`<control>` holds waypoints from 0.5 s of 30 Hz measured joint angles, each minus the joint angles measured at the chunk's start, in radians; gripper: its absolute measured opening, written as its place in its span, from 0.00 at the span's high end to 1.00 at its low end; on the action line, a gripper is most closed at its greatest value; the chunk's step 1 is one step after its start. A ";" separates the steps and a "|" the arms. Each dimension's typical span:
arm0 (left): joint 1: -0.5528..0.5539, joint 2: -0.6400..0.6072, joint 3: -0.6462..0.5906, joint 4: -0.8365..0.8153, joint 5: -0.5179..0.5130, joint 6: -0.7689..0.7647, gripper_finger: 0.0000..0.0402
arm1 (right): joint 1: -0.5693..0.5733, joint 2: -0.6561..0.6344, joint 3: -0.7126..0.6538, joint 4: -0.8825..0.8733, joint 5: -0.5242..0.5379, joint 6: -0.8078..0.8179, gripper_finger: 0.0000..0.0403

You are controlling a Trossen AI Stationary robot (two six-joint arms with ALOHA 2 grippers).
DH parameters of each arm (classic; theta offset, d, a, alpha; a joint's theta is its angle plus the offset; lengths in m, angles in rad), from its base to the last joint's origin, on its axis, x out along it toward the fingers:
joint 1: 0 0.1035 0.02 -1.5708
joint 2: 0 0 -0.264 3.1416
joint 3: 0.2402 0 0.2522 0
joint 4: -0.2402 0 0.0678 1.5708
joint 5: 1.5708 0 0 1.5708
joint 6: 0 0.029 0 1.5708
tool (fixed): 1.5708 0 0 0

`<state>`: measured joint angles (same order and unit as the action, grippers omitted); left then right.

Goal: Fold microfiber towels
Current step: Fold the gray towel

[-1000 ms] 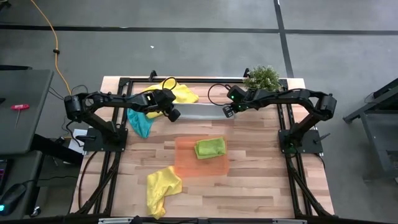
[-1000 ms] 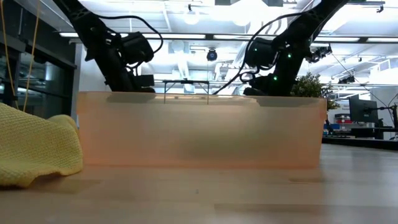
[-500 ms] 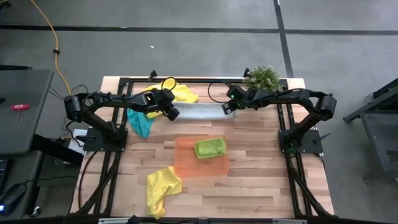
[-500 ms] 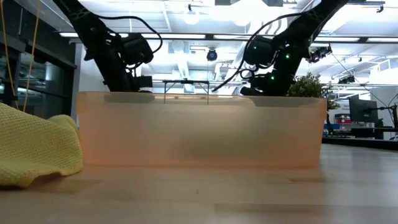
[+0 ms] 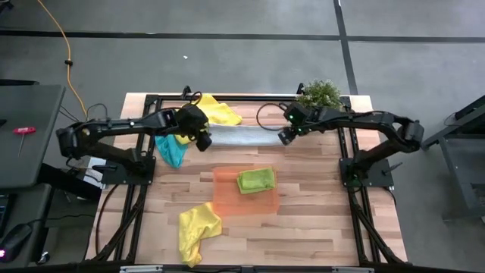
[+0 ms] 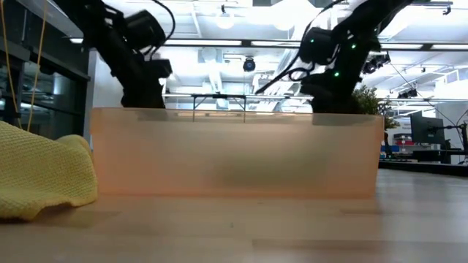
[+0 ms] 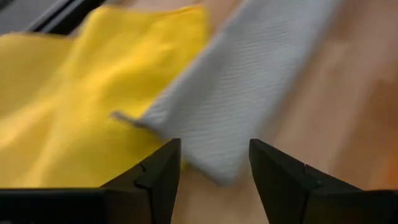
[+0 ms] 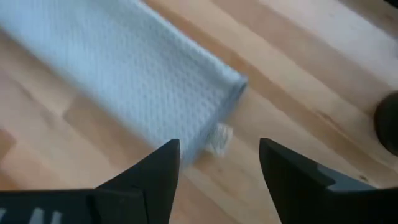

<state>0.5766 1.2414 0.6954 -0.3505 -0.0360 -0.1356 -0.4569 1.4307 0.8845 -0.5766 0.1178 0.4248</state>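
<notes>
A light grey towel [image 5: 241, 136] lies as a long folded strip across the far part of the table, also seen in the left wrist view [image 7: 249, 81] and the right wrist view [image 8: 137, 74]. My left gripper [image 5: 202, 140] [image 7: 214, 177] stands open just above the strip's left end. My right gripper [image 5: 285, 136] [image 8: 217, 174] stands open above its right end. A yellow towel [image 5: 217, 112] [image 7: 81, 112] lies by the strip's left end. A teal towel [image 5: 171, 152] lies crumpled at the left. A folded lime green towel [image 5: 256, 180] rests on the orange tray [image 5: 227, 193].
A second yellow towel [image 5: 195, 227] [image 6: 44, 175] lies crumpled near the front edge, left of the tray. A potted plant [image 5: 318, 92] stands at the far right corner. The tray's wall [image 6: 234, 153] hides the fingertips in the low view.
Both grippers have let go of the grey towel's ends and risen, each drawing back a little toward its own side of the table. The grey towel stays on the table as a folded strip.
</notes>
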 joint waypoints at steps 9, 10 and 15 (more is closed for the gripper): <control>0.000 -0.035 -0.125 0.225 0.182 -0.008 0.56 | 0.003 -0.159 -0.231 0.173 -0.137 0.150 0.47; 0.000 -0.030 -0.134 0.246 0.182 -0.013 0.56 | 0.006 -0.174 -0.264 0.216 -0.159 0.181 0.47; 0.002 0.008 -0.144 0.341 0.174 0.018 0.56 | 0.021 -0.202 -0.383 0.443 -0.191 0.336 0.47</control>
<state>0.5781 1.2496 0.5517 -0.0092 0.1378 -0.1178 -0.4360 1.2285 0.5011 -0.1336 -0.0736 0.7607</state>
